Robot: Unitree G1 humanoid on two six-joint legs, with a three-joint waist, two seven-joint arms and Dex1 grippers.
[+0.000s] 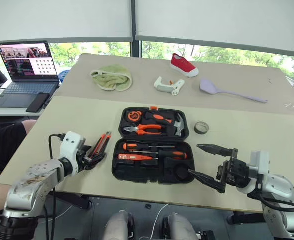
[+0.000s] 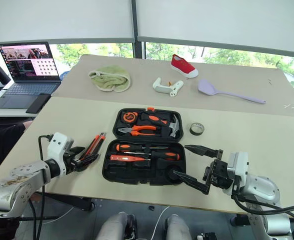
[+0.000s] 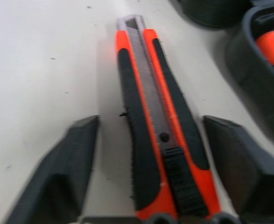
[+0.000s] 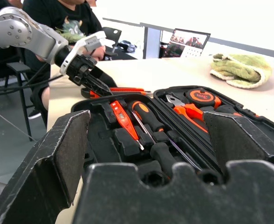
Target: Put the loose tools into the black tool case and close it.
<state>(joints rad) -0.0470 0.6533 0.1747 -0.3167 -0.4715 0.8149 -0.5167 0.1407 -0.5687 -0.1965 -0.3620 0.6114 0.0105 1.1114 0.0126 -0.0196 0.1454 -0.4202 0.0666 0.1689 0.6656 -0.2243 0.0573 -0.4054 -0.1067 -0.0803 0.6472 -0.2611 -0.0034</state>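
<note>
The black tool case lies open in the middle of the table. In its near half rest an orange-and-black screwdriver and a slim orange screwdriver. The orange-and-black utility knife lies on the table just left of the case. My left gripper is open at its near end, one finger on each side of the knife with gaps showing. The small black tape roll sits right of the case. My right gripper stands wide open and empty by the case's front right corner.
The case's far half holds pliers, a hammer and a tape measure. Farther back lie a green cloth, a white handled gadget, a red shoe and a lilac spatula. A laptop and a seated person are at the left.
</note>
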